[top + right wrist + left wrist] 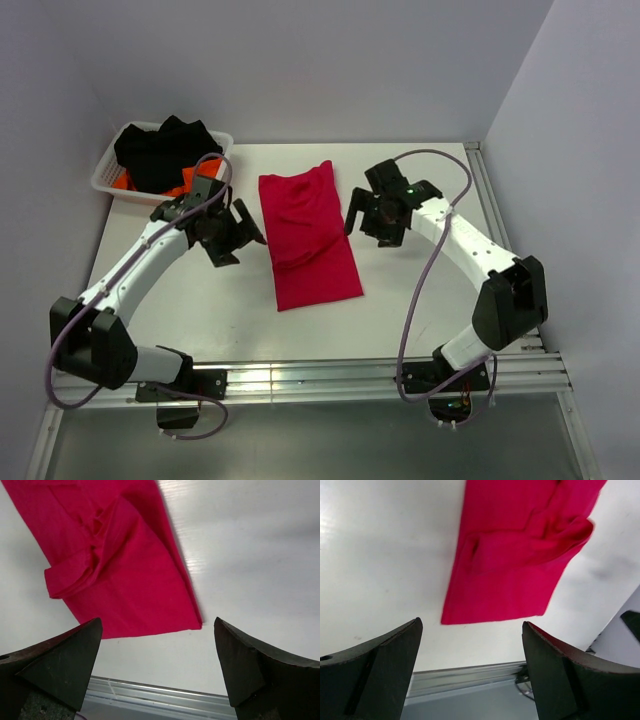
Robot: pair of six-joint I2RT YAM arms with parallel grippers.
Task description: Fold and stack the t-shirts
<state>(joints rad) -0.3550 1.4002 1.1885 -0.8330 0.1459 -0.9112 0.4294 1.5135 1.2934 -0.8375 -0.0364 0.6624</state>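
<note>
The crimson t-shirt (305, 235) is lying on the desk (430, 290) in a long lengthwise fold, and folding is judged to be in hand. The left fingers (375, 670) and right fingers (55, 675) are hovering wide apart either side of it, holding and touching nothing. The next move is likely calling for the right fingers alone to reach for the shirt's near end.
</note>
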